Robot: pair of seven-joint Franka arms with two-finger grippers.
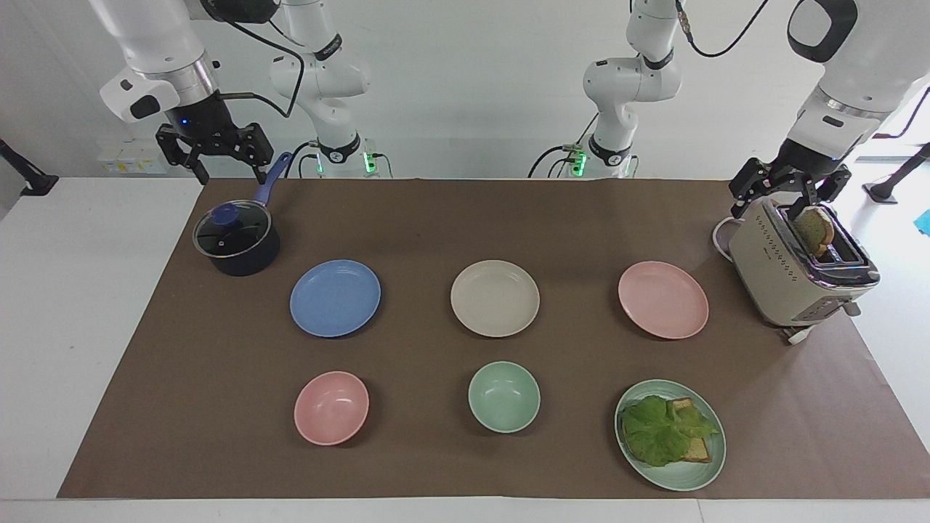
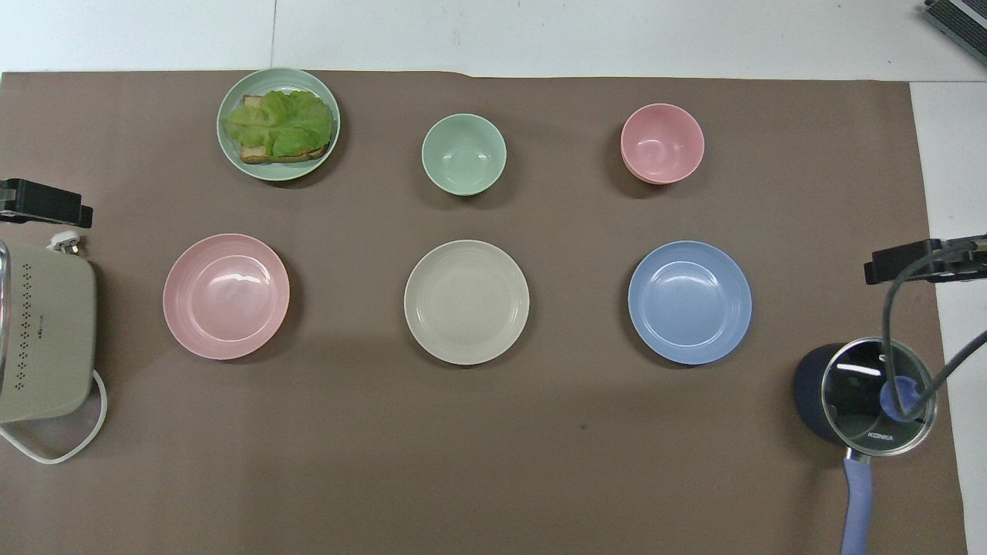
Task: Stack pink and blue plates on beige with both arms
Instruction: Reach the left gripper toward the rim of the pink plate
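Three plates lie in a row across the brown mat, apart from one another. The beige plate [image 1: 495, 298] [image 2: 466, 301] is in the middle. The blue plate [image 1: 335, 298] [image 2: 689, 301] lies toward the right arm's end and the pink plate [image 1: 662, 299] [image 2: 226, 296] toward the left arm's end. My right gripper [image 1: 231, 176] hangs open just past the pot's rim, on the side away from the handle, and holds nothing. Well above the toaster's top, my left gripper [image 1: 770, 209] is open, its fingers clear of the toast slice in the slot. Both grippers are well away from the plates.
A dark pot [image 1: 236, 240] with a glass lid stands beside the blue plate, a toaster [image 1: 792, 280] with a toast slice [image 1: 814, 229] beside the pink plate. Farther from the robots lie a pink bowl [image 1: 331, 407], a green bowl [image 1: 503, 396] and a green plate [image 1: 697, 472] with lettuce and toast.
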